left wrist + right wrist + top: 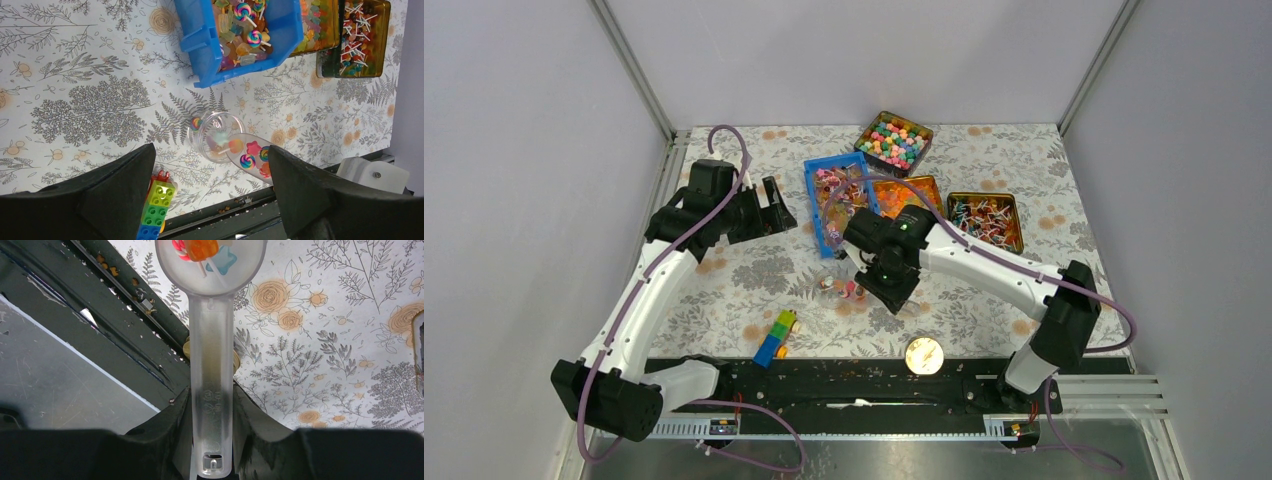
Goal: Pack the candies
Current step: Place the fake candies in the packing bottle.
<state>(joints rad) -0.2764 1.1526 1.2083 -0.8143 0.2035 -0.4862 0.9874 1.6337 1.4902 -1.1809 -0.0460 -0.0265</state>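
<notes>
Translucent scoop held at the cup

Closed right jaws grip the translucent plastic scoop (212,365) by its handle. Its bowl carries a few candies (202,249) at the clear plastic cup's (215,132) rim, near the counter's (75,75) front edge. Left jaws hang wide open over bare counter beside the blue plastic bin (200,40).

FREE: worktop (754,280) left of centre, far-right corner | BLOCKED: blue bin (814,205), three tins (1018,222) along far edge; clear cup (212,113), scoop (212,390) mid-worktop; toy blocks (776,337), round disc (923,355) at near edge
</notes>
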